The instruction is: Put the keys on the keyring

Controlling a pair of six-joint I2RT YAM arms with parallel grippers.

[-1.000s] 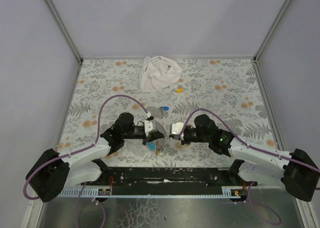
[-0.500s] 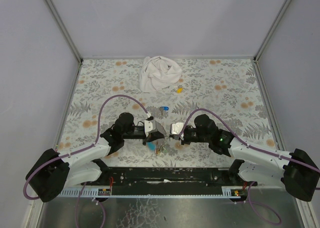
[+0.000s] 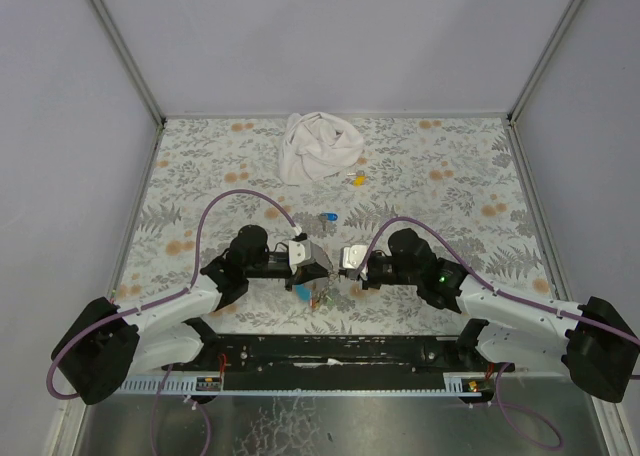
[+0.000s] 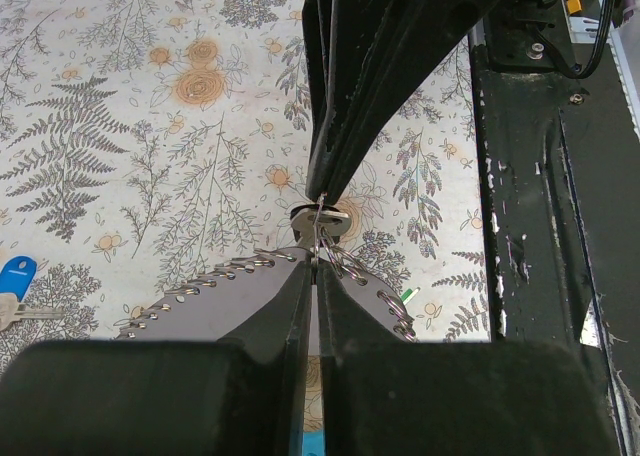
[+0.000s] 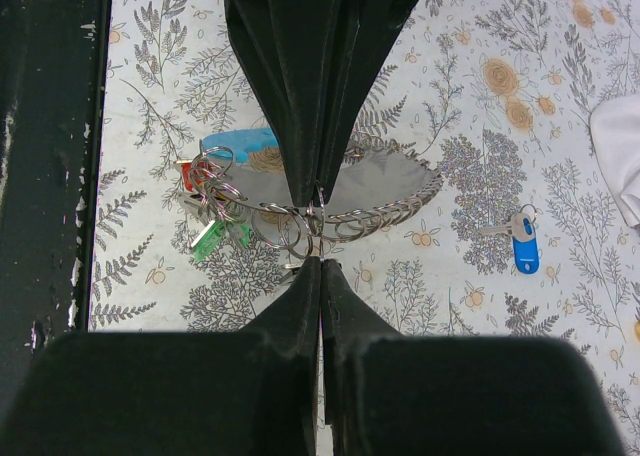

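Note:
My left gripper is shut on the keyring's grey strap, which shows its blue inner side and carries a row of small metal rings along its edge. My right gripper meets it tip to tip and is shut on one thin metal ring held edge-on. In the left wrist view the strap hangs behind my left fingertips. Green-capped keys hang from the rings beside a small red piece. A blue-capped key lies loose on the table beyond the grippers; it also shows in the right wrist view.
A crumpled white cloth lies at the back centre with a small yellow piece beside it. The black rail holding the arm bases runs along the near edge. Grey walls close in the floral table.

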